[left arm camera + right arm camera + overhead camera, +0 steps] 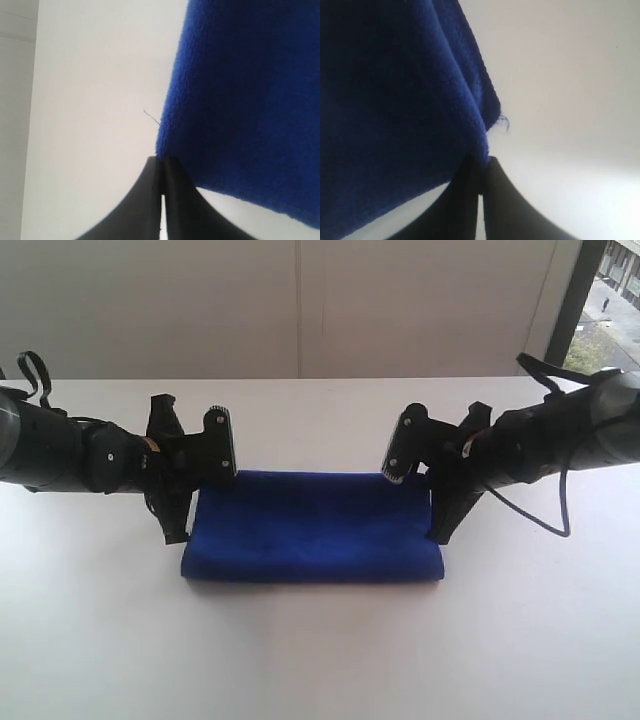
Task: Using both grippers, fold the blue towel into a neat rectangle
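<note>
**Condition observed.** The blue towel (310,525) is laid flat on the white counter (320,660) as a broad rectangle. Its near edge is rounded, as though doubled there. The left pincer (178,534) is pointed down at the towel's left end and the right pincer (438,536) at its right end. In both wrist views the jaws are seen pressed together, with the tips set against a towel corner. Whether a sliver of cloth is nipped between them cannot be determined, though on the right side the pile is draped over one side of the pincer.

**Assessment.** A fold is judged to be at or near completion. The ends are fairly square, with the right near corner bulging slightly.

**Recommendations for the step in hand.**
- Both corners should be moved at matching height and pace, so that the edges are kept parallel.
- If cloth is gripped, the jaws should be parted only once the layers are aligned.
- The jaws should then be withdrawn outward, so that the soft pile is not dragged out of shape.
- A loose thread (151,116) noted at the left corner should be kept from snagging.
</note>
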